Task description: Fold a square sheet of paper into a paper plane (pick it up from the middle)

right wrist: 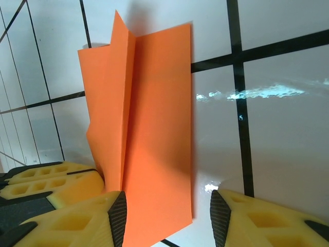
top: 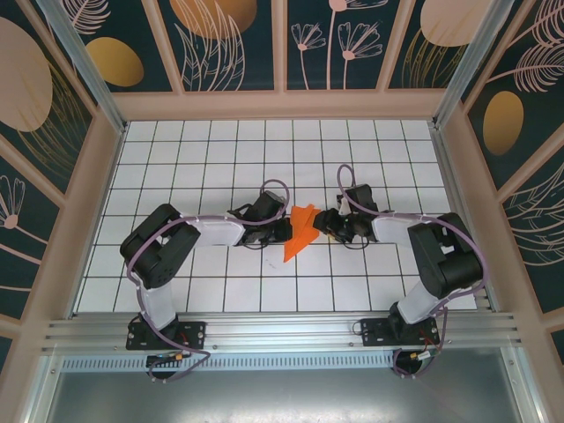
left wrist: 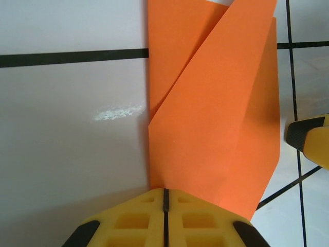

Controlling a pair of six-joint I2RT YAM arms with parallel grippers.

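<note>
1. Paper (top: 301, 231): orange and partly folded into a narrow shape with one pointed end. It lies in the middle of the top view on the white table (top: 203, 167), between the two arms.
2. Handling, as I judge it: the paper is very light and thin, so a small push may slide it over the smooth tiles. The creases probably give some stiffness, but only along the fold lines. It would crumple easily if squeezed in a wrong place.
3. In the right wrist view one flap stands up along the long fold, left of centre. The wider part to its right lies flat.
4. Left gripper (left wrist: 165, 216): its fingers are pressed together at the bottom of the left wrist view, and the tips touch the near edge of the paper. I cannot tell whether they pinch a layer or only press it down.
5. Right gripper (right wrist: 164, 208): its fingers are spread at the bottom of its own view, one on each side of the flat part's end. They clamp nothing.
6. Where to hold: I think a folded edge is best, where the layers are double, near the middle of the long side. The other gripper should keep the paper down so that it does not slip.
</note>
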